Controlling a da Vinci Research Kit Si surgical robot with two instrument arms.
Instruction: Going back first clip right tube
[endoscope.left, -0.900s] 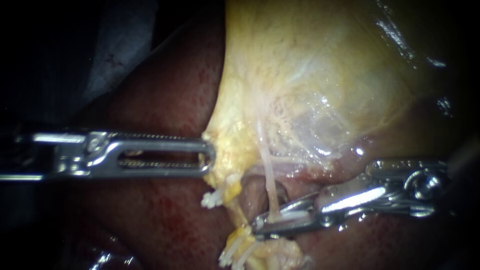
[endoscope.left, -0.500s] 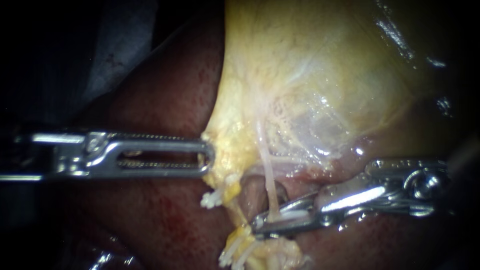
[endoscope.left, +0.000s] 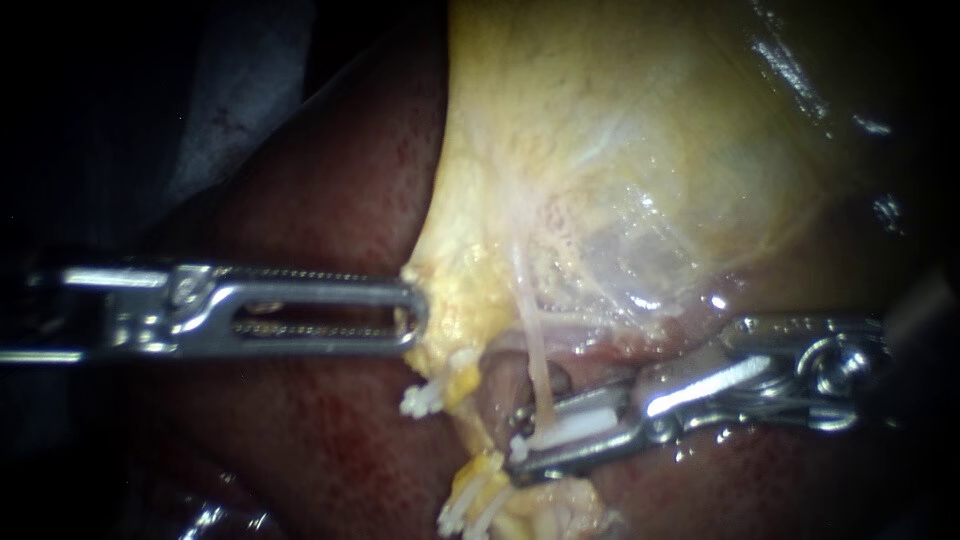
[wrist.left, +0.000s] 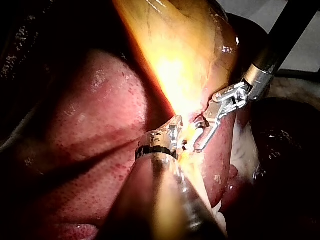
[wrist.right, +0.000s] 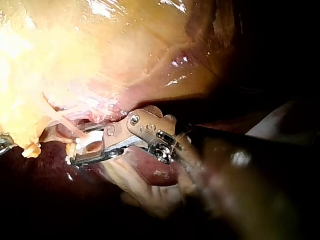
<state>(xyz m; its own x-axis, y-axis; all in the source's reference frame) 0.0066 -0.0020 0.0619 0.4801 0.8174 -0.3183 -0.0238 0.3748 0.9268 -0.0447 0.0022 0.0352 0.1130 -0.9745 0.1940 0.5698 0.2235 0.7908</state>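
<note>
One liver (endoscope.left: 330, 200), dark red and speckled, across the left and lower field of the endoscope view. One gallbladder (endoscope.left: 620, 130), yellow and glossy, lying over it, with thin pale membrane at the lower edge. Two tools. Left tool (endoscope.left: 412, 315): long, slotted, serrated jaws clenched on the gallbladder's yellow lower-left edge. Right tool (endoscope.left: 520, 452): in from the right, low, jaws parted with a gap showing, released. One tube (endoscope.left: 538, 355) clearly made out: thin, pale, cord-like, running from the gallbladder's lower edge down into that gap. Several clips. One: small, white, blocky, across the tube's lower end, between the right tool's jaws, just below the gallbladder's edge, over the liver. Right wrist view: same clip, white with a darker middle, tube meeting it from the gallbladder side. Whether clip touches either jaw: cannot tell.
</note>
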